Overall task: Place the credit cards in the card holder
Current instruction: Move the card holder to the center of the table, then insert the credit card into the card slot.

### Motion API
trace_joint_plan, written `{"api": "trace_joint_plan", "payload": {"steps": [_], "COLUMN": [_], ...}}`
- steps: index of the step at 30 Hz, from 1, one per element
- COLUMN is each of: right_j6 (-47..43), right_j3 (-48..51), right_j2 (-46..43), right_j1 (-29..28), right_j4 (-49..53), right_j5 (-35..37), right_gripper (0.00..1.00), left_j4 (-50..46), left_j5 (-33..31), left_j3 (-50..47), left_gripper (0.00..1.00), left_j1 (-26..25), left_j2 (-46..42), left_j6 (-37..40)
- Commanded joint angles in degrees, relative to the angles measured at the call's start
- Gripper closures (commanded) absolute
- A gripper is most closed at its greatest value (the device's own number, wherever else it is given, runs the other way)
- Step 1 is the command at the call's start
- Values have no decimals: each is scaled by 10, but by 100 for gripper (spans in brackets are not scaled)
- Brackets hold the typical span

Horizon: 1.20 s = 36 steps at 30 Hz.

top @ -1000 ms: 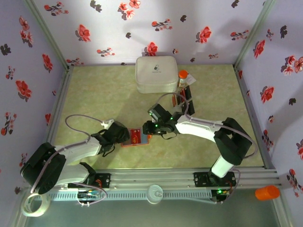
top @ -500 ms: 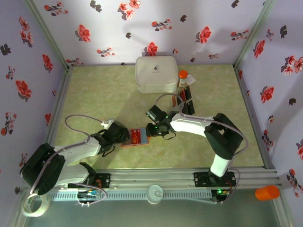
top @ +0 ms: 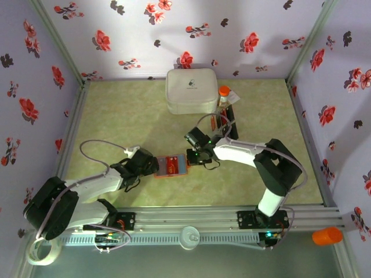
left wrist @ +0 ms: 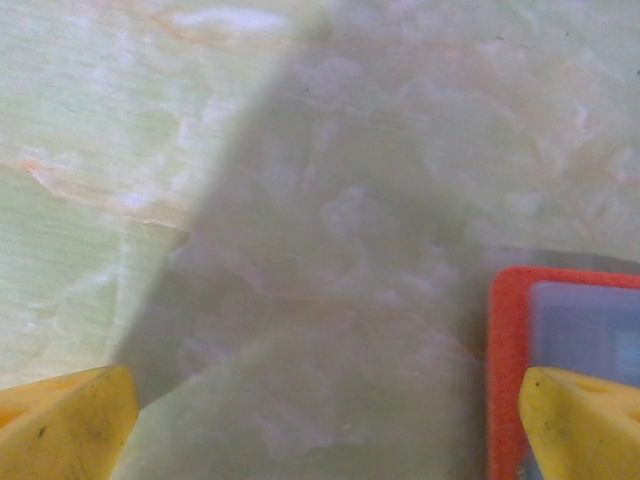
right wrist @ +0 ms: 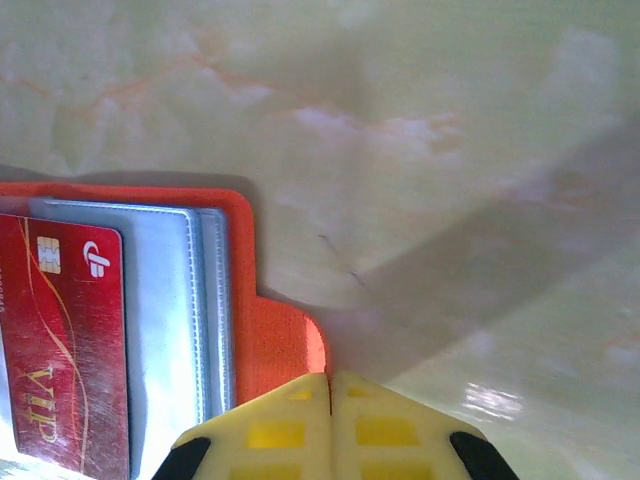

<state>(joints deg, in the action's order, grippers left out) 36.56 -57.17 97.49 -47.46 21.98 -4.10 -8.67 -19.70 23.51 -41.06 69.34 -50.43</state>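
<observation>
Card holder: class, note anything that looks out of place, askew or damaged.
Nothing looks damaged. The card holder lies open and slightly askew to the table edge. A red card sits on its blue-grey inside, but I cannot tell whether it is tucked into a sleeve.

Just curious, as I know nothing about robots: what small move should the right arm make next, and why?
Probably open the right gripper to let go of the card holder's orange tab, then move left over the holder. A red VIP card already sits inside, and the gripper is shut on the edge of the holder's orange tab.
</observation>
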Motion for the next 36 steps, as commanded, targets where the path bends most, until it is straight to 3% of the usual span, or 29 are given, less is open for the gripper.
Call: {"api": "trace_joint_plan", "payload": {"steps": [1,3,6,9,18,36], "right_j6": [10,15,16,17,21,20], "right_j3": [21,31,33,28,-9,-82], "right_j2": [-27,-36,-49,-74,-95,46], "right_j1": [3,3,3,3,-4,-45], "right_j4": [7,1,5,16,17,-28], "right_j5": [17,14,13,17,-5,-55], "right_gripper": [100,100,79,72,80,94], "left_j4": [-26,-23,-19,-19,-22,36], "left_j5": [41,48,55,63,68,78], "left_j3": [-8,-7,-6,-6,7,-2], "left_gripper": [0,0,0,0,0,0], "left_j1": [7,7,5,3,-10,-22], "left_j2": [6,2,-9,-21,-47,40], "left_j6": [7,10,11,12,11,19]}}
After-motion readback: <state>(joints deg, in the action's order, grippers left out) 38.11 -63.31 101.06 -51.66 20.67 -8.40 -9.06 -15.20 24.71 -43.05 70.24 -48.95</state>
